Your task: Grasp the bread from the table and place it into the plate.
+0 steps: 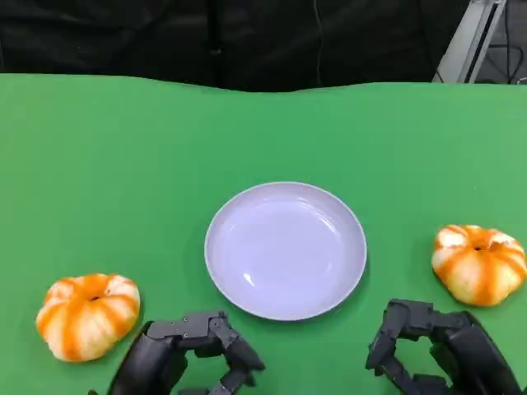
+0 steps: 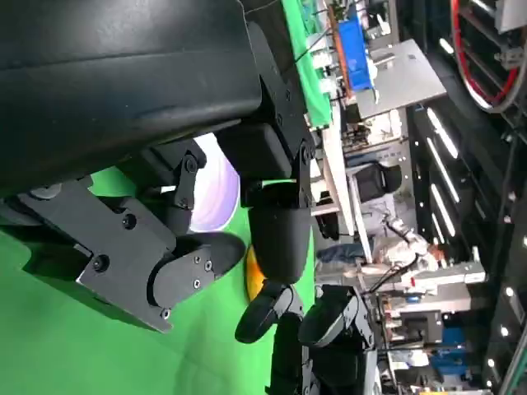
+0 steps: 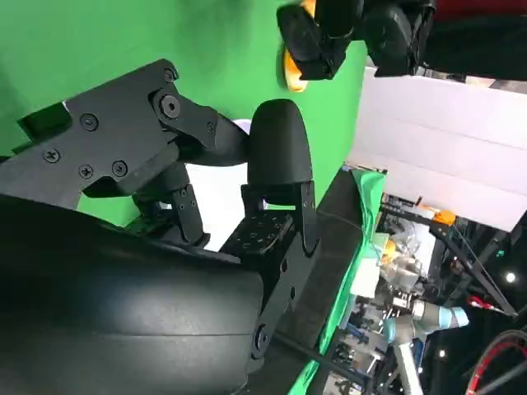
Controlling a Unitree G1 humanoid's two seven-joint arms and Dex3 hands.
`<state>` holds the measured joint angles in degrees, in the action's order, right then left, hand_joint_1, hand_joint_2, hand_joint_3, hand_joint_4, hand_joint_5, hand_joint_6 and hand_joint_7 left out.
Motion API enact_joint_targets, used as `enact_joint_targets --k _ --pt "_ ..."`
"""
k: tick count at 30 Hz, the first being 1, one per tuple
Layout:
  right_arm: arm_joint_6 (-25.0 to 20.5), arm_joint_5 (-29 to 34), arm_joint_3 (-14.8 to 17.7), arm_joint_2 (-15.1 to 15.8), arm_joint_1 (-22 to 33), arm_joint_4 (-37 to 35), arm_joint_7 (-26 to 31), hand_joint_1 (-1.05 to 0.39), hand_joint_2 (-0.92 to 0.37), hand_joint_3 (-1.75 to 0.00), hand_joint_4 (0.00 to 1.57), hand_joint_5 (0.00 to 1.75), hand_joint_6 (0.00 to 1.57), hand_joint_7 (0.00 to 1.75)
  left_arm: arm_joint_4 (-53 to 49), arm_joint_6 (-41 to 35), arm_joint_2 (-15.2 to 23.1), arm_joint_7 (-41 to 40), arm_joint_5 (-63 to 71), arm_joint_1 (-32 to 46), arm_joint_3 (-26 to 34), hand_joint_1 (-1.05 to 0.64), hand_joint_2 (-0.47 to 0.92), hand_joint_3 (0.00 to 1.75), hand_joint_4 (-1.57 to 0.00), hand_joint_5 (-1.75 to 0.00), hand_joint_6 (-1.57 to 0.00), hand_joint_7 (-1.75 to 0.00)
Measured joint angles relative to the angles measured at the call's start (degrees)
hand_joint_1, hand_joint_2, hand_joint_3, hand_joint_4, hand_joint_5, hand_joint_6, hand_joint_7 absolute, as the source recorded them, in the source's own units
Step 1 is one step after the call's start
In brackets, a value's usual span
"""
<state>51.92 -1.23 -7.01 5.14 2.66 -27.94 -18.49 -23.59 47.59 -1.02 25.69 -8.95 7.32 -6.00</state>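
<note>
On the green cloth tabletop (image 1: 123, 181) a round white plate (image 1: 285, 249) sits central, orange-striped pumpkin-shaped breads at eight (image 1: 86, 314) and three o'clock (image 1: 479, 263); left robot hand (image 1: 191, 354) and right robot hand (image 1: 432, 346) curled nearly shut, empty; wrist views reveal workshop racks (image 2: 461, 247)

Head view looks down on plate (image 1: 285, 249); wrist views close, tilted, share it.

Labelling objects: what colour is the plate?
Pale lavender-white plate, best seen in the head view.
</note>
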Motion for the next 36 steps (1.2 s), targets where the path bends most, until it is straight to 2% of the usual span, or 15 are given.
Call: enact_joint_targets --k 1,4,6,8,10,12,15,17,25,26,31,36 --pt "0.00 0.00 0.00 0.00 0.00 0.00 0.00 -0.24 -0.63 -0.88 0.80 1.58 0.80 1.32 0.03 -0.15 -0.01 0.00 -0.19 0.17 0.01 -0.22 0.87 0.26 -0.94 -0.27 -0.98 -0.03" --pt "0.00 0.02 0.00 0.00 -0.01 0.00 0.00 -0.25 -0.64 -0.87 0.81 1.58 0.80 1.32 0.78 -1.04 0.02 -0.07 -0.32 0.59 0.07 -0.26 0.92 0.12 -0.88 -0.09 -0.84 0.00" --pt "0.00 0.08 0.00 0.00 0.00 0.00 0.03 -0.25 -0.64 -0.86 0.81 1.58 0.80 1.32 1.20 -1.10 0.11 -0.10 -0.41 0.63 0.32 -0.27 0.92 0.10 -0.87 -0.07 -0.82 0.00" --pt "0.00 0.09 0.00 0.00 0.00 0.00 0.07 -0.24 -0.65 -0.86 0.81 1.58 0.80 1.32 1.30 -1.22 0.22 -0.05 -0.72 0.65 0.71 -0.37 0.92 0.08 -0.73 -0.02 -0.69 0.00" --pt "0.00 0.08 0.00 0.00 0.00 -0.01 0.04 -0.24 -0.65 -0.86 0.81 1.58 0.80 1.32 1.53 -1.75 0.30 0.64 -2.89 0.66 0.96 -0.43 0.92 0.09 -0.65 -0.01 -0.62 0.00" --pt "0.00 0.07 0.00 0.00 0.00 -0.01 -0.02 -0.23 -0.65 -0.87 0.80 1.58 0.80 1.32 1.71 -1.96 0.39 1.86 -5.07 0.64 1.13 -0.51 0.92 0.13 -0.51 0.00 -0.47 0.00" --pt "0.00 0.02 -0.01 0.00 -0.01 -0.01 -0.11 -0.23 -0.64 -0.88 0.81 1.57 0.80 1.32 2.43 -2.94 0.83 4.24 -7.73 0.62 1.15 -0.55 0.92 0.16 -0.43 0.00 -0.40 0.00" --pt "0.00 0.00 -0.01 0.00 -0.01 -0.01 -0.13 -0.23 -0.64 -0.88 0.81 1.58 0.80 1.32 3.01 -3.74 1.24 5.79 -9.50 0.65 1.16 -0.66 0.92 0.19 -0.31 0.00 -0.28 0.00" --pt "0.00 0.02 -0.01 -0.01 -0.07 -0.01 -0.12 -0.23 -0.63 -0.88 0.81 1.59 0.79 1.32 5.43 -6.70 2.17 10.51 -13.55 0.74 1.74 -0.70 0.92 0.21 -0.28 0.00 -0.24 0.00" --pt "0.00 0.02 -0.01 0.00 -0.07 -0.01 -0.12 -0.23 -0.63 -0.89 0.81 1.58 0.80 1.32 5.52 -6.92 2.15 10.63 -13.55 0.76 1.86 -0.75 0.92 0.20 -0.31 -0.01 -0.26 -0.01" --pt "-0.03 0.07 -0.04 -0.02 -0.05 -0.01 -0.08 -0.22 -0.62 -0.91 0.82 1.58 0.81 1.32 12.64 -1.13 5.26 4.72 -4.46 1.52 8.65 -0.77 0.92 0.17 -0.36 -0.03 -0.30 -0.02" --pt "-0.03 0.01 -0.12 -0.04 -0.05 -0.01 -0.16 -0.21 -0.62 -0.92 0.82 1.58 0.81 1.31 13.43 -0.27 5.66 2.03 -2.14 2.11 9.66 -0.76 0.92 0.16 -0.38 -0.03 -0.31 -0.02"
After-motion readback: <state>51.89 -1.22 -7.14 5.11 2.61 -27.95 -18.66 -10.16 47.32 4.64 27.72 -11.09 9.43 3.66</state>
